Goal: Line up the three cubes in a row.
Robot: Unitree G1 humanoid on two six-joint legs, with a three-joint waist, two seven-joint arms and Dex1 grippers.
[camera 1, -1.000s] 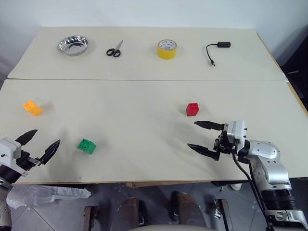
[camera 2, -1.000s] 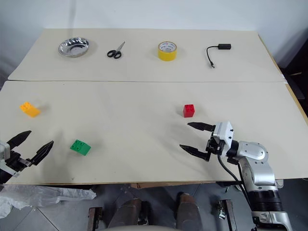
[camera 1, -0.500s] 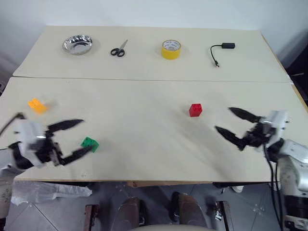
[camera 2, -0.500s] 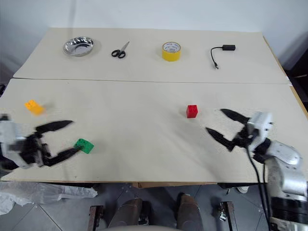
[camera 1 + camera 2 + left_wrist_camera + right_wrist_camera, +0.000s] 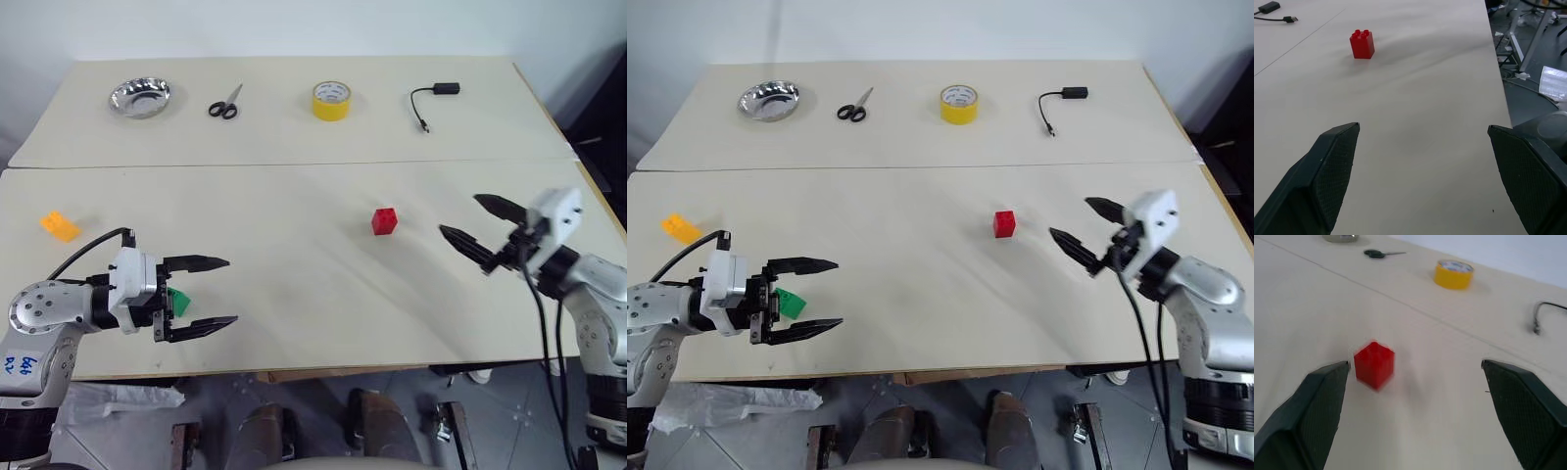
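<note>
Beige table | cubes studded: red, green, orange-yellow

Beige table, cubes, tape, scissors

counter: you see a matt, smooth cream sheet
red cube: glossy studded plastic
green cube: you get the same plastic
bowl: shiny metal
tape roll: glossy yellow
fingers: your pads look matt black, finely textured

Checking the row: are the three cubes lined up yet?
No, the red cube, green cube and orange-yellow cube lie scattered apart.
</note>
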